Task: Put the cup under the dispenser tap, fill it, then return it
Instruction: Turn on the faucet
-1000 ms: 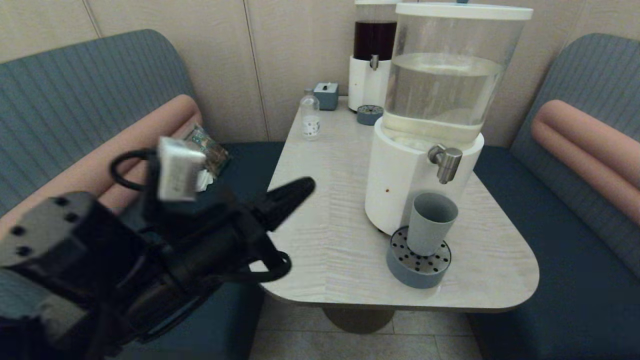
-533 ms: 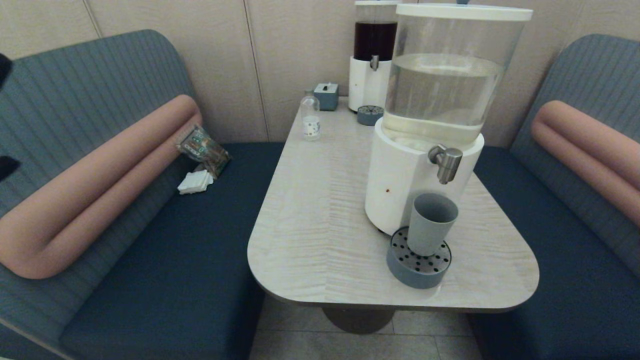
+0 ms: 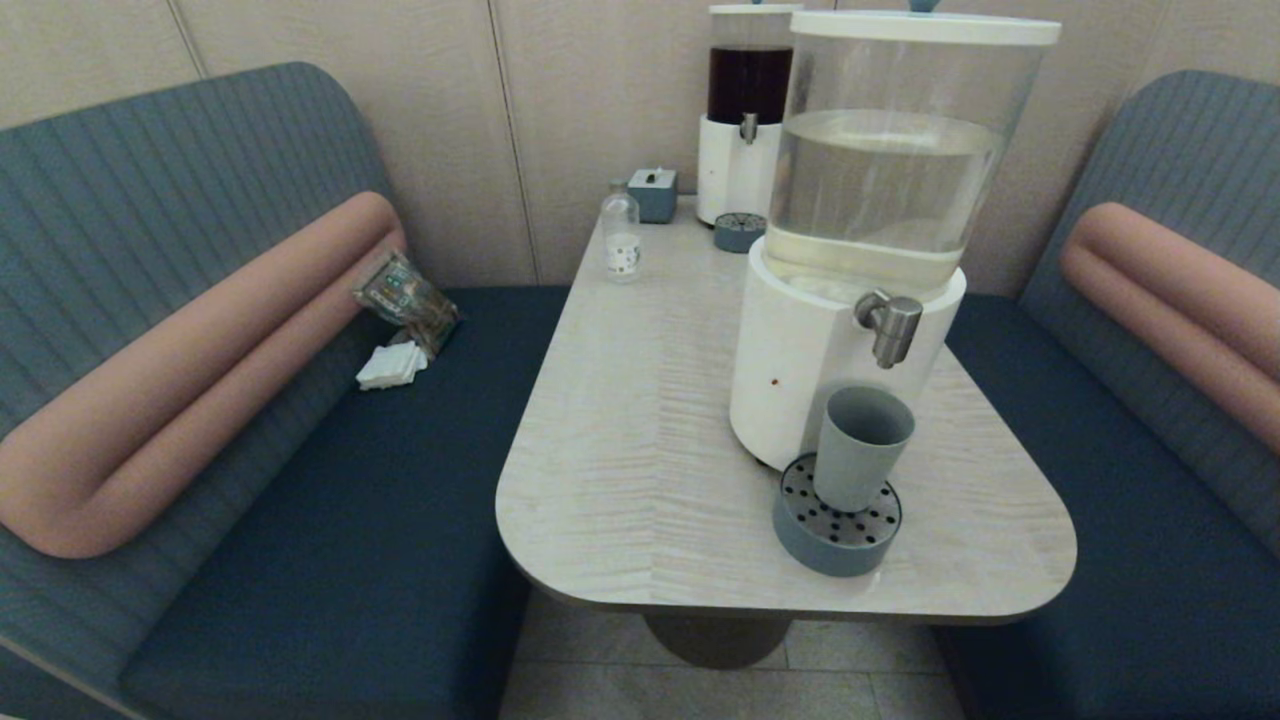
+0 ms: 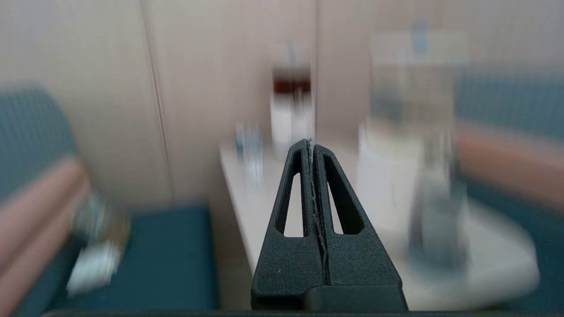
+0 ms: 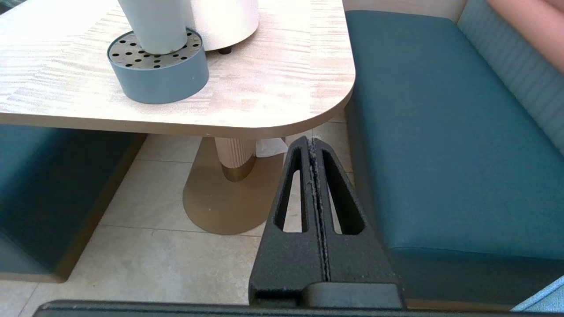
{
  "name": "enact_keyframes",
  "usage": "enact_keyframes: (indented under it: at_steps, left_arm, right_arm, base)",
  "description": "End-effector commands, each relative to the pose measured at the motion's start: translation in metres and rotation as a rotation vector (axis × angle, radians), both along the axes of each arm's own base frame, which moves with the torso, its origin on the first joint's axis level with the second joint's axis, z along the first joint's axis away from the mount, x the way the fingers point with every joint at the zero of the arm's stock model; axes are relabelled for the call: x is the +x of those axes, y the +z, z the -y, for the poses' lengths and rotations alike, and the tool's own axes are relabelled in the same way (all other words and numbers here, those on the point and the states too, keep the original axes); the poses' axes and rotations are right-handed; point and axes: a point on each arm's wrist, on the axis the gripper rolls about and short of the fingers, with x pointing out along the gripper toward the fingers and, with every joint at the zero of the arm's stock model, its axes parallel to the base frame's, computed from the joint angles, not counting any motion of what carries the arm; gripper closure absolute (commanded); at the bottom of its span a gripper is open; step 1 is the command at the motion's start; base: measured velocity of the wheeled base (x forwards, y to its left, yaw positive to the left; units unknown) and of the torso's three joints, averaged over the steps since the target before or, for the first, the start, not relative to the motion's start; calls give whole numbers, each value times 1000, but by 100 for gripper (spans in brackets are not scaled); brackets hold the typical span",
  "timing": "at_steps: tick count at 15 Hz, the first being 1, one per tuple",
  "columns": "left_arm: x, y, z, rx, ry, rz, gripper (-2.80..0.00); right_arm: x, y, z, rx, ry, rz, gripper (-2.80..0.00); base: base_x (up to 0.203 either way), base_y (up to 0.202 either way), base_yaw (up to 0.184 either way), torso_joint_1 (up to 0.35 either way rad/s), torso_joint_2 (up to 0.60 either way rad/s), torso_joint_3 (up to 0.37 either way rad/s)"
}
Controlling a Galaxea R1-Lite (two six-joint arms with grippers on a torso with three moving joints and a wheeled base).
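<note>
The grey-blue cup stands upright on a round perforated drip tray, right under the brushed-silver dispenser tap of the big white-based dispenser. The cup's lower part and the drip tray also show in the right wrist view. My left gripper is shut and empty, off to the left of the table and out of the head view. My right gripper is shut and empty, low beside the table's near right corner, above the floor.
A slimmer dark-red-liquid dispenser, its small drip tray, a clear bottle and a small blue box stand at the table's far end. A snack packet and white napkins lie on the left bench.
My left arm, which filled the lower left of the head view a second ago, has pulled out of that view. The cup has stayed under the tap.
</note>
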Motion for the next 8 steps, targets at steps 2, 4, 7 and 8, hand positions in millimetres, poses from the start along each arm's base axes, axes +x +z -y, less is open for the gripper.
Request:
enact_keyframes:
  at_steps: [2, 4, 7, 8]
  left_arm:
    - [-20, -76, 0, 130, 43, -118, 0]
    - [-6, -111, -1, 195, 103, -227, 0]
    - [3, -137, -4, 197, 234, -348, 0]
    - [3, -139, -5, 187, 293, -376, 0]
  right_arm:
    - [0, 0, 0, 0, 0, 1, 0]
    - [0, 0, 0, 0, 0, 1, 0]
    - [0, 0, 0, 0, 0, 1, 0]
    - [0, 0, 0, 0, 0, 1, 0]
  base:
    - [0, 0, 0, 0, 0, 0]
    - [0, 0, 0, 0, 0, 0]
    - [0, 0, 0, 0, 0, 0]
    - [0, 0, 0, 0, 0, 0]
